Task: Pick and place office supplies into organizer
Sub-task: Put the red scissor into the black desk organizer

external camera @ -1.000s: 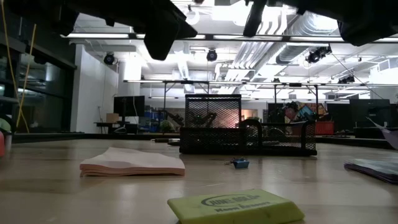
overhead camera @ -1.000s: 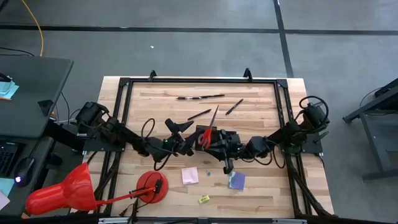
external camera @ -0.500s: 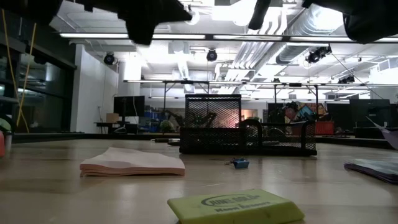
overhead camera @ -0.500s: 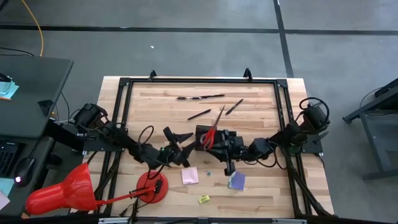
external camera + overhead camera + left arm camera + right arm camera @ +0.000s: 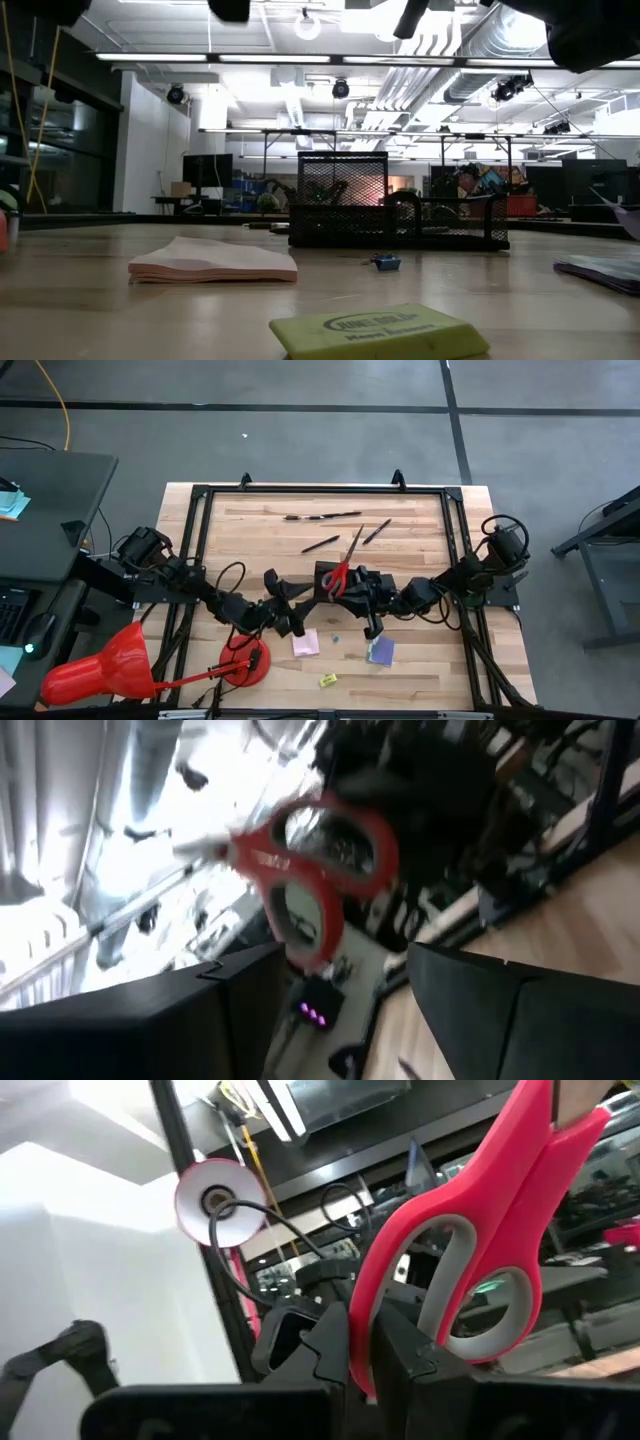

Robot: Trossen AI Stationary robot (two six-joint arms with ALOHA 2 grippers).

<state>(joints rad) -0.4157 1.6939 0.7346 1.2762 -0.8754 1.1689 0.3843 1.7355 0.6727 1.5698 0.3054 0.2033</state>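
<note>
Red-handled scissors [image 5: 347,563] hang above the black mesh organizer [image 5: 395,212], with my right gripper [image 5: 352,586] shut on them; their blades point toward the far edge. In the right wrist view the red handles [image 5: 470,1240] rise just past the fingers. My left gripper [image 5: 283,592] stands open to the left of the scissors and touches nothing; its wrist view shows the red handles [image 5: 315,870] ahead of its spread fingers [image 5: 470,1010]. Thin dark pens [image 5: 322,516] lie flat near the far edge. My right gripper pinches the rim of one handle loop [image 5: 362,1335] between its two fingers. The fingers come from the table's right side, slanting upward. The scissors are lifted clear, and handles and blades stick up and away beyond the fingertips.
A pink sticky pad [image 5: 306,643], a purple pad [image 5: 380,650], a yellow eraser [image 5: 327,680] and a tiny blue piece [image 5: 385,263] lie on the near half. Two more pens [image 5: 321,544], [image 5: 377,531] lie beyond the organizer. A red cone [image 5: 100,665] and a red disc [image 5: 245,657] sit near left.
My left gripper has drawn back from the scissors toward the table's near edge and risen, leaving the top of the low view. My right gripper keeps hold of the scissors, whose blades have swung a little toward the table's right.
</note>
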